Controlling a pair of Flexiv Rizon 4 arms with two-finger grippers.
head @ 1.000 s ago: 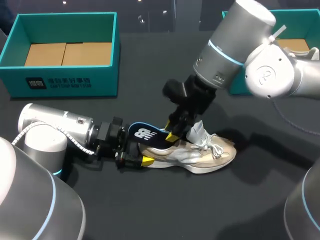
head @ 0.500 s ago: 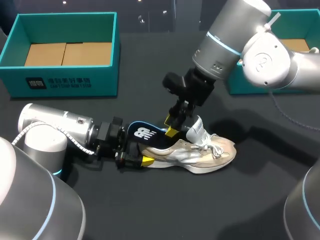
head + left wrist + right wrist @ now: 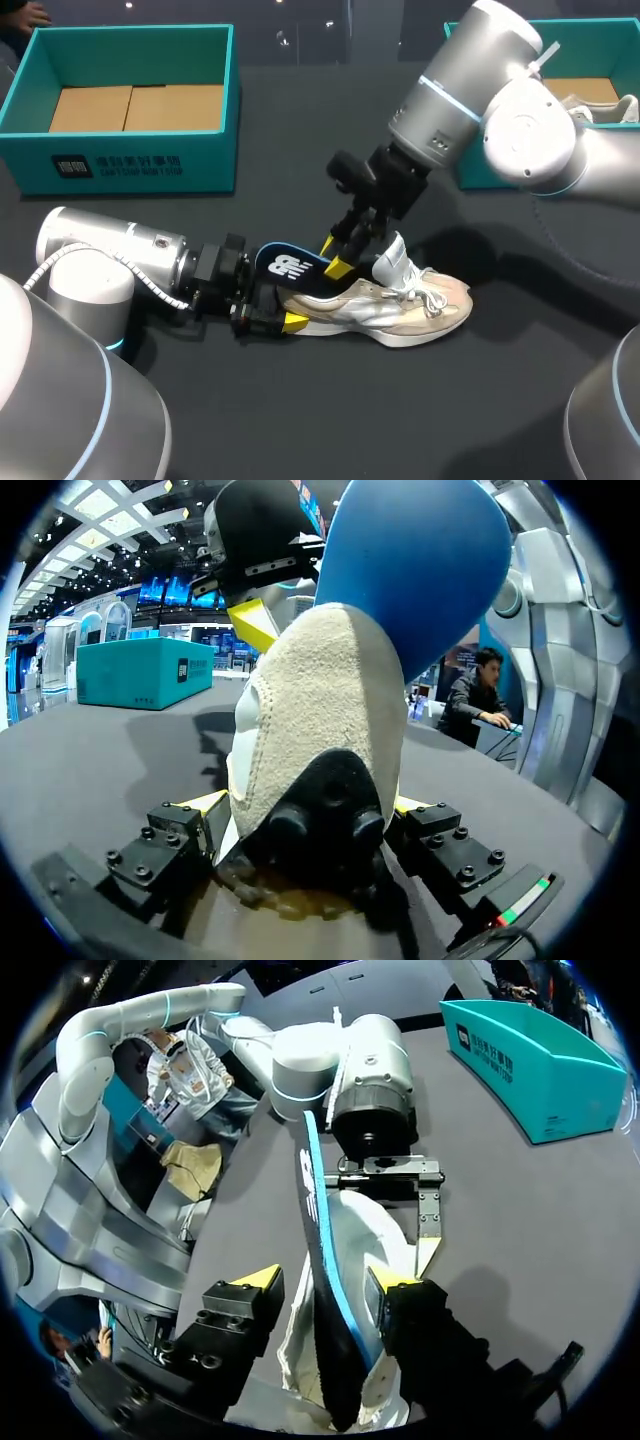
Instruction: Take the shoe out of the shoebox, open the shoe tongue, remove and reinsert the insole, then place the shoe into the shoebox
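Note:
A beige and silver shoe (image 3: 400, 305) lies on its sole on the dark table, its white tongue (image 3: 392, 262) standing up. My left gripper (image 3: 275, 318) holds its heel (image 3: 320, 710) from both sides, fingers set wide. A dark blue insole (image 3: 290, 268) sticks up and back out of the heel end. My right gripper (image 3: 338, 255) hangs over it, open. In the right wrist view the insole (image 3: 312, 1210) stands on edge between the yellow-tipped fingers (image 3: 255, 1280), close against one and apart from the other.
A teal shoebox (image 3: 130, 35) with a cardboard floor stands at the back left. A second teal box (image 3: 600, 30) sits at the back right behind my right arm, with a pale shoe (image 3: 605, 105) in it.
My right gripper has moved a little sideways and turned, uncovering the tongue. Its fingers have shifted their spread. The shoe, the insole and my left arm have stayed put.

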